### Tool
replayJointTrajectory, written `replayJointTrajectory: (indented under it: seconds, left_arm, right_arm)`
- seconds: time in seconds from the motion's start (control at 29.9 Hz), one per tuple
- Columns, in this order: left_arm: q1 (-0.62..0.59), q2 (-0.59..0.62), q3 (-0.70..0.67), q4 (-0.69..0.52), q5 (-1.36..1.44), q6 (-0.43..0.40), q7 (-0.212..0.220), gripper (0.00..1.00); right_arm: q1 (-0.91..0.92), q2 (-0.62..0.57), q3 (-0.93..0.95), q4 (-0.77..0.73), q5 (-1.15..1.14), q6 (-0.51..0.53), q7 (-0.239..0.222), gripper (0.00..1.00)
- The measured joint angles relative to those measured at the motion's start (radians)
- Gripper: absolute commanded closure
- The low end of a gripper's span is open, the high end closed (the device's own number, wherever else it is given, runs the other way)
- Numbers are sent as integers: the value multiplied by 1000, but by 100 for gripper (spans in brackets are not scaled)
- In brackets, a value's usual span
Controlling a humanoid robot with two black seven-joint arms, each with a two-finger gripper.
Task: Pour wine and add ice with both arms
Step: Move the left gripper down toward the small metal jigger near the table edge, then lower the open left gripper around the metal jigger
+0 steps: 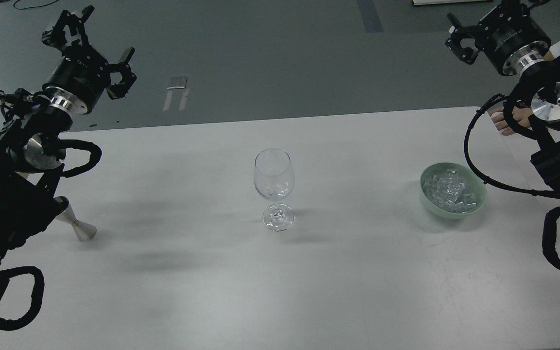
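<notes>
Head view is showing the wine glass (273, 187) standing upright mid-bench (212, 291). The pale green bowl (474, 206) holding the ice (450, 192) is sitting to its right; a metal jigger (77, 225) is sitting far left. Both arms are hovering above the bench corners: left gripper (88, 46) jaws spread, empty; right gripper (474, 34) jaws spread, empty.

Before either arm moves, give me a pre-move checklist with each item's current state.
1. Stemmed glass upright, mid-table: ok.
2. Ice in the green bowl: ok.
3. Left gripper raised, open, holding nothing: ok.
4. Right gripper raised beyond the table, open, holding nothing: ok.
5. Metal jigger partly hidden by the left arm; wine inside: cannot tell.
6. A person's hand rests on the table's far right edge: not ok.
</notes>
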Motion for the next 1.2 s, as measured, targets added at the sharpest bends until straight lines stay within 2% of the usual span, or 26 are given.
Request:
replayJointTrajectory:
  seconds: [0.33,0.47,0.57,0.8,0.94,1.2]
  left_arm:
    - [11,41,3,-6,-6,2,-9,2]
    - [28,72,-5,-12,-6,-23,-9,2]
    - [52,106,-11,-53,-6,-32,-12,2]
    - [207,247,-26,-355,-7,-34,-24,2]
    - [369,314,-78,-564,-7,-6,-25,3]
    - [709,377,-264,-757,-3,10,-25,2]
  right_arm:
    - [-4,-1,0,27,0,0,0,0]
    - [-20,-1,-1,31,0,0,0,0]
    - [-30,-1,-1,36,-1,0,0,0]
    - [-50,0,1,44,-1,1,0,0]
    - [-61,0,3,45,0,2,0,0]
    - [-112,-1,7,97,1,2,1,0]
